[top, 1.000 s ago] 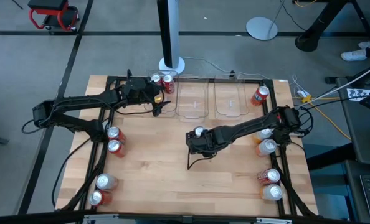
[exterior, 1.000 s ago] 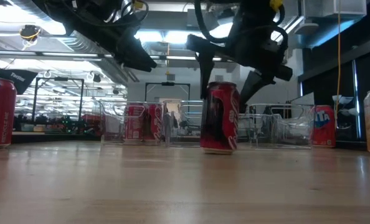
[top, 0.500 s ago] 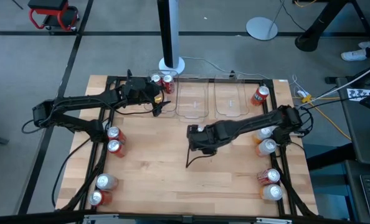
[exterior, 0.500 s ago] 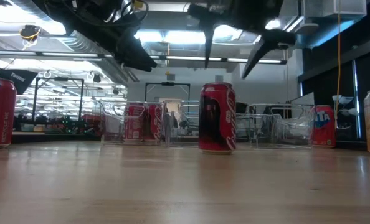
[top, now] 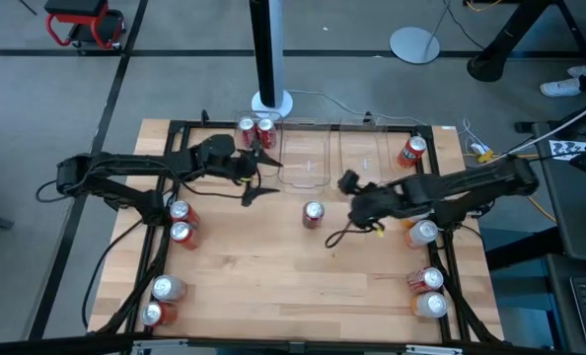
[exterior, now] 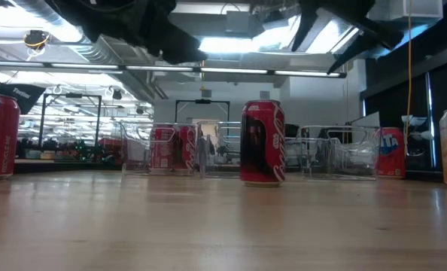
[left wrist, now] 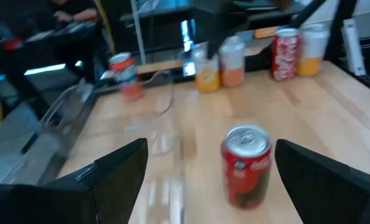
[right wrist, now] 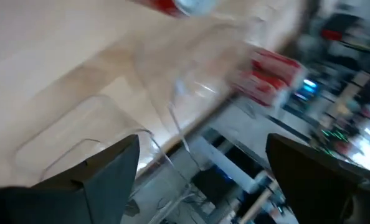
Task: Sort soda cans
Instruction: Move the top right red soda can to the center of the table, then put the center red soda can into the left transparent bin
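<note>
Item: red soda can (top: 313, 213), standing upright and alone on the wooden table (top: 273, 286) near its middle, just in front of the clear plastic bins (top: 306, 160). You are looking at it free of both grippers.

Left gripper (top: 258, 191): you are holding it above the table to the can's left, fingers spread, nothing between them; its wrist camera is facing the can (left wrist: 246, 165).

Right gripper (top: 351, 188): you are holding it just to the can's right, fingers spread and empty.

Other cans: two red cans (top: 255, 129) standing at the table's far edge in the leftmost bin; one red can (top: 412, 151) at the far right corner; four cans (top: 178, 221) lining the left side; about four more cans (top: 426, 291) along the right side, some pale with orange.

Progress, as a judgement: only the leftmost bin is holding cans, so sorting is barely starting; nearly every can is waiting to be placed.
</note>
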